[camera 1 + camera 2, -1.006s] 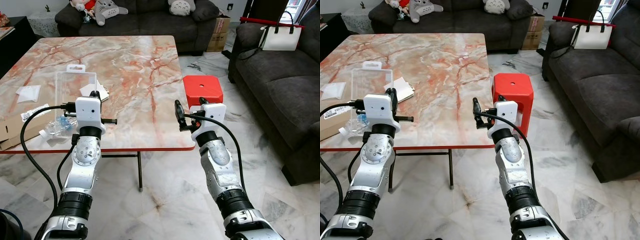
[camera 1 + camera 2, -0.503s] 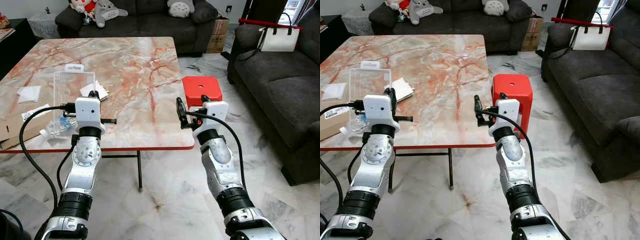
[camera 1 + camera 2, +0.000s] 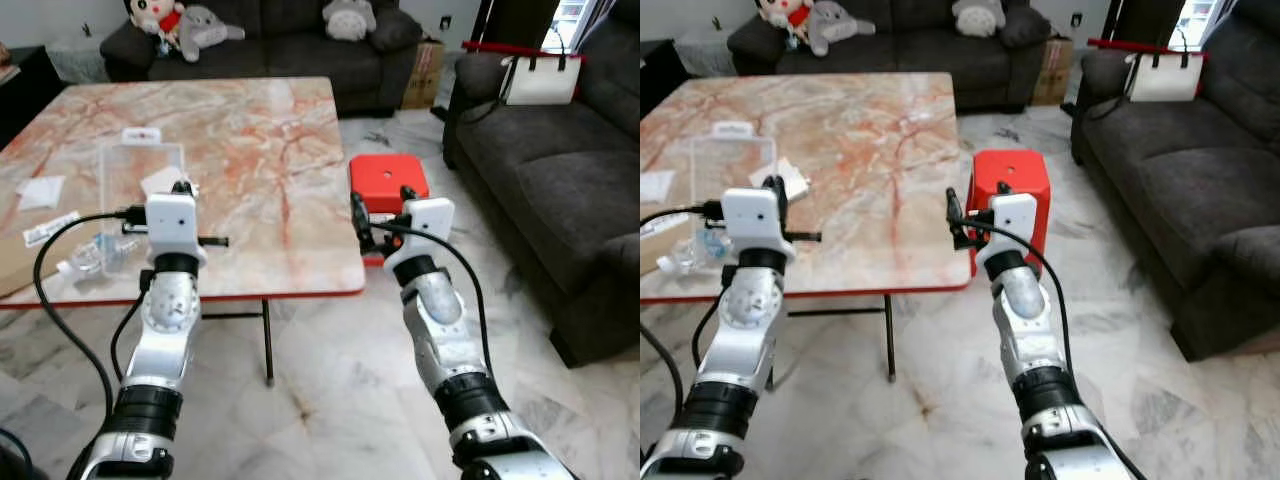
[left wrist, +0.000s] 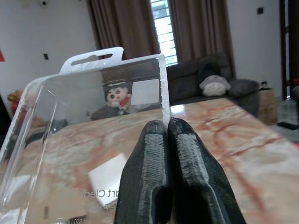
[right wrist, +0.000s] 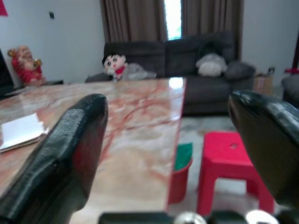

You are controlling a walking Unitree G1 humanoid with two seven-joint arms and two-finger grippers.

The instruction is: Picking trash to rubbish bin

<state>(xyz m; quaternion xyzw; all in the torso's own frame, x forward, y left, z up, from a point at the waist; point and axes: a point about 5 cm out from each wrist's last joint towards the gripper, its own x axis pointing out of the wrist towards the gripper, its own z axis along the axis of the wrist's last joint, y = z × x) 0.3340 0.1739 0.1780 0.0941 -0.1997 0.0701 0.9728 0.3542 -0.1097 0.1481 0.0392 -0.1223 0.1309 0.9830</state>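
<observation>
Left eye view shows the big marble table (image 3: 260,130) in front of the robot, with a red stool (image 3: 388,180) just past its right corner.

The trash job has only just begun. 1 piece looks picked: the clear plastic pack (image 4: 93,93). It sits at the near left part of the table, by the left gripper (image 4: 161,127). In the left wrist view the 2 black fingers are pressed tight together with the edge of the pack pinched between them. The pack stands up in front of the camera, so I think it is lifted a bit, but I cannot tell for sure if it is off the table.

The right gripper (image 5: 168,105) hangs over the near right corner of the table. Its 2 fingers are spread wide and hold nothing.

More trash waits on the left side of the table: a flat bit of cardboard (image 3: 12,272), a squashed bottle (image 3: 95,255), a white paper (image 3: 40,190) and a paper strip (image 3: 50,228).

Under the table, near the stool, the right wrist view shows a small red tub (image 5: 180,179) with something green in it. That may be the bin. Nothing has gone in yet, so carrying and dropping are left to do.
</observation>
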